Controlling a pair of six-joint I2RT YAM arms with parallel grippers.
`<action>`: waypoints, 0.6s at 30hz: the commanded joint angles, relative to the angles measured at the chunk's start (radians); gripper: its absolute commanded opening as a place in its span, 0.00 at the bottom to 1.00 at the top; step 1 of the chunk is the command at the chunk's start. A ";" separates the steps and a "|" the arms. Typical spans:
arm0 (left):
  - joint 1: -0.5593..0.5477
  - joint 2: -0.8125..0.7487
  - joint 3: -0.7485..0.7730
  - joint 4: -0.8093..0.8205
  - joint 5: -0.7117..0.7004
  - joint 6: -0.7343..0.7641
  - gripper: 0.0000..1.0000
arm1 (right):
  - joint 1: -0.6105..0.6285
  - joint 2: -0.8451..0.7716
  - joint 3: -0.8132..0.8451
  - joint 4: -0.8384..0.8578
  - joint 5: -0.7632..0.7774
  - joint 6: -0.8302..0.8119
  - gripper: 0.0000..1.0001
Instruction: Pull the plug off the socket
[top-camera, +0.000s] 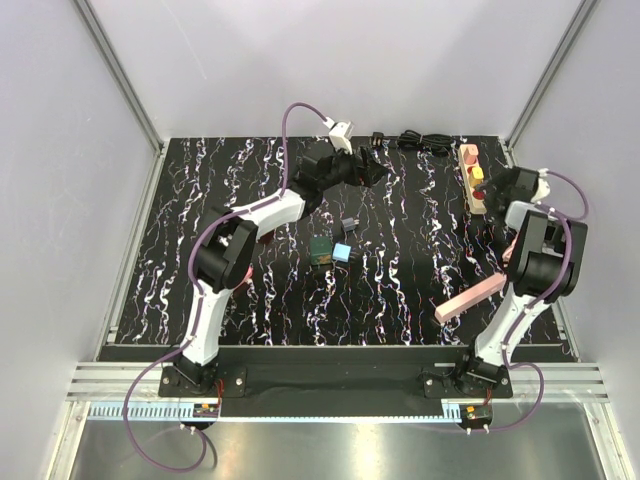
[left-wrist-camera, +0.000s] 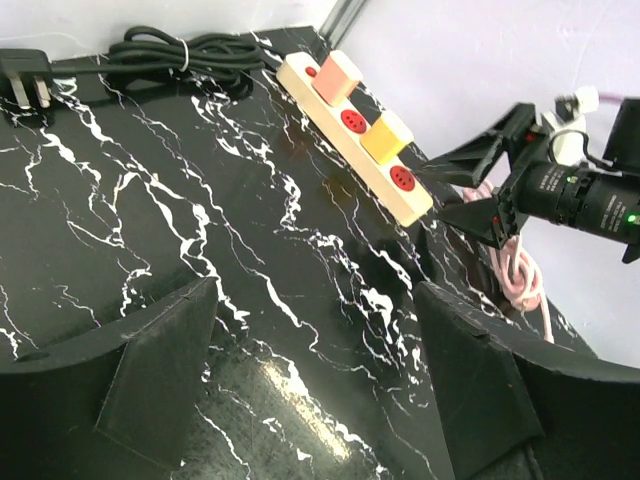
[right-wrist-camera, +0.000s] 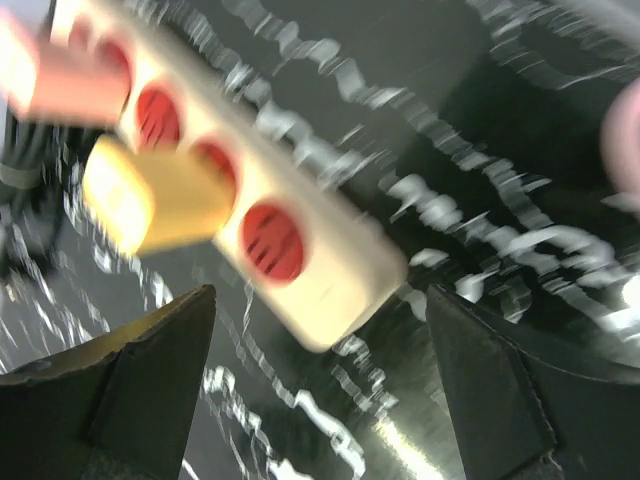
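Pincers: my right pincer (left-wrist-camera: 458, 186) hangs just off the near end of the strip, black jaws wide apart and empty. My left pincer (top-camera: 376, 172) is also spread and empty, well apart to the left.
Socket: long narrow beige wood-like strip with red round outlets (left-wrist-camera: 352, 128), lying flat on the black white-veined tabletop (top-camera: 200, 220) at the far right and running away from me.
Plug: a chunky yellow block plug (left-wrist-camera: 386, 137) sits in the second outlet from the near end, with a bare red outlet on each side. A pink block plug (left-wrist-camera: 335, 78) sits at the far end. I take the yellow one as my target because it is nearest, though I cannot be sure.
Handling: I judge plug and strip to be rigid, light and smooth-sided. The strip may lift or slide with the plug unless it is pinned.
Hold: I would grip the yellow block's two flat sides, low down, and pull straight out.
Caution: my right wrist view is blurred, so I line up from the other views.
Nearby: a flat pink bar (top-camera: 470, 297) lies beside my right arm. Small green (top-camera: 320, 250) and blue (top-camera: 342, 252) cubes sit mid-table, well clear.
Clutter: a coiled pink cord (left-wrist-camera: 515, 280) lies under the right pincer, just beside the strip's near end, and could snag a finger.
Far edge: a bundled black cable (left-wrist-camera: 170, 52) with a pronged black plug (left-wrist-camera: 25, 80) runs up to the strip's far end.
Path: nothing stands between the right pincer and the yellow plug.
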 joint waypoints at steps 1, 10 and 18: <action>0.017 -0.009 0.002 0.073 0.055 0.034 0.84 | 0.065 -0.099 -0.003 0.001 0.028 -0.138 0.93; 0.025 -0.006 -0.020 0.127 0.093 0.037 0.84 | 0.115 -0.002 0.136 -0.312 0.167 -0.321 0.93; 0.025 0.004 -0.026 0.150 0.110 0.094 0.84 | 0.128 0.170 0.383 -0.478 0.170 -0.454 0.94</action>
